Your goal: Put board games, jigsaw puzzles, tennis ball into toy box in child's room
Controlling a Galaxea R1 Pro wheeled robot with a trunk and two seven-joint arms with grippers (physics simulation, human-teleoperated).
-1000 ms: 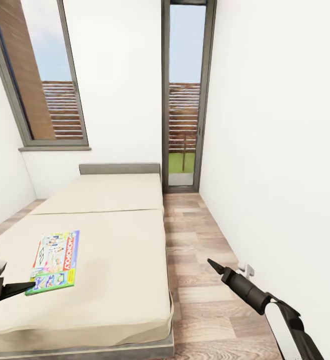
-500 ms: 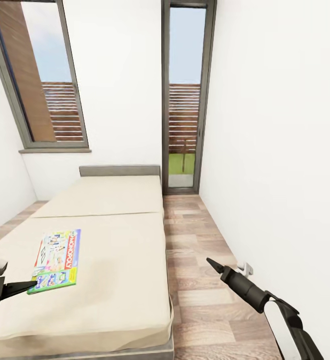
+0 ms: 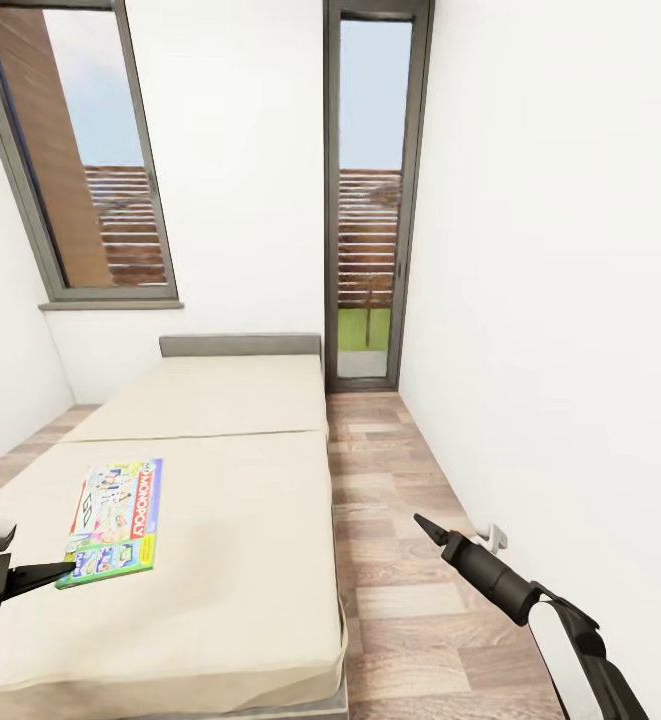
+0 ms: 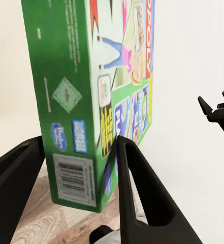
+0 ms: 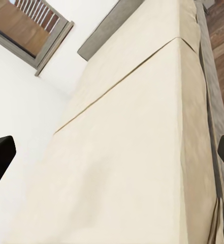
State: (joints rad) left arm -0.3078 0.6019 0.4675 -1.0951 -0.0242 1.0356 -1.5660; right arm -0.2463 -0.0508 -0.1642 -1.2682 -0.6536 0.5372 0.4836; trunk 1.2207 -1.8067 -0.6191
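White walls enclose a narrow child's room with a wood-plank floor (image 3: 390, 480), a tall window (image 3: 80, 160) and a glazed door (image 3: 368, 200) at the far end. Along the left stands the bed (image 3: 230, 520), two cream mattresses end to end with a grey headboard. A colourful board game (image 3: 115, 522) is held up above the near mattress. The left pincer (image 3: 55, 572) is closed on it, fingers (image 4: 137, 193) either side of the box's near corner. The right pincer (image 3: 422, 525) hovers over the floor; whether it is open I cannot tell. Since a second ago little has changed.
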